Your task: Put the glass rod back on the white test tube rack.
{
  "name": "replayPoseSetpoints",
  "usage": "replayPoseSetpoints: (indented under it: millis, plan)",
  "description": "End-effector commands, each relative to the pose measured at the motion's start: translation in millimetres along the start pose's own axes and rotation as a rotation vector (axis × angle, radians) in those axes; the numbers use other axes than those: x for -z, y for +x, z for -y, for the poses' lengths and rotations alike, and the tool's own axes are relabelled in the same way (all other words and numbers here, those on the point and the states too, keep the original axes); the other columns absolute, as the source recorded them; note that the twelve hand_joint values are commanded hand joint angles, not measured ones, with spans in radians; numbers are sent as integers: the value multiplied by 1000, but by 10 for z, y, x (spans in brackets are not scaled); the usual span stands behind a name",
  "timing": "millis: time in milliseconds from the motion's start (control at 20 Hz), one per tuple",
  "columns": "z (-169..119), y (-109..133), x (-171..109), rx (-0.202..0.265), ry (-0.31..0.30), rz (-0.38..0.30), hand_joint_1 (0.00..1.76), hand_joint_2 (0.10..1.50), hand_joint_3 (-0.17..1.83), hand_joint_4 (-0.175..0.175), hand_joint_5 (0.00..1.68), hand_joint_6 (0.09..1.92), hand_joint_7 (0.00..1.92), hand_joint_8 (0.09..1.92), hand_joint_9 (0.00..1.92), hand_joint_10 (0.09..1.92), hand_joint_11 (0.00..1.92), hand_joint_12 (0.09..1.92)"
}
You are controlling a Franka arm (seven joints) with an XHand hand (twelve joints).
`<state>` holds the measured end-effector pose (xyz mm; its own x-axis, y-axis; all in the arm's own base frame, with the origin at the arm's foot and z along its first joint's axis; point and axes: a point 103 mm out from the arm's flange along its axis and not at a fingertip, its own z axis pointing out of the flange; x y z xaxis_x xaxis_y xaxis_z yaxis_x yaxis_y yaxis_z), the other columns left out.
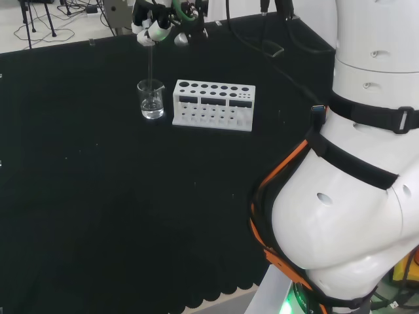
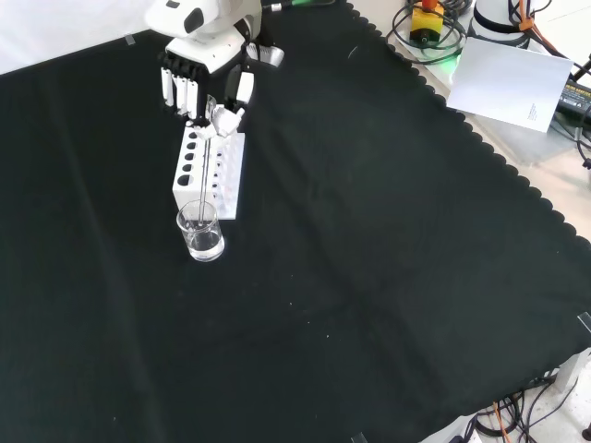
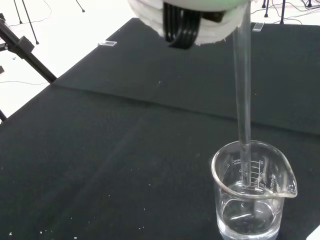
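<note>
A clear glass rod (image 3: 243,95) hangs upright from the hand (image 2: 205,85), whose fingers are curled round its top end. The rod's lower end dips into a small glass beaker (image 3: 252,200) that holds a little clear liquid. In the head view the rod (image 1: 150,65) runs from the hand (image 1: 156,27) down into the beaker (image 1: 151,99). The white test tube rack (image 1: 213,104) stands on the cloth just right of the beaker there. In the front view the rack (image 2: 210,172) lies between the hand and the beaker (image 2: 201,231).
Black cloth (image 2: 369,277) covers the bench, with a scalloped edge at the front view's right. A white sheet of paper (image 2: 512,83) and cables lie beyond that edge. The arm's white links (image 1: 353,196) stand at the head view's right.
</note>
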<state>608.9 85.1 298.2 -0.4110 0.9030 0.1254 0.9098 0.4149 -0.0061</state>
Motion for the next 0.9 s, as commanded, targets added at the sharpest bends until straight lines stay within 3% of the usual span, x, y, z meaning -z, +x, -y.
replayPoseSetpoints:
  millis: [50,650,900]
  plan:
    - [2,26,95,-18,8,28,1303,845,418,-175,1174,454,1149,1106,1644,736,1187,809]
    - [21,0,18,-10,-18,-11,1303,846,415,-175,1174,452,1148,1106,1644,737,1187,809]
    - [112,-15,218,-23,-39,-12,1303,847,414,-175,1174,451,1148,1106,1644,737,1187,809]
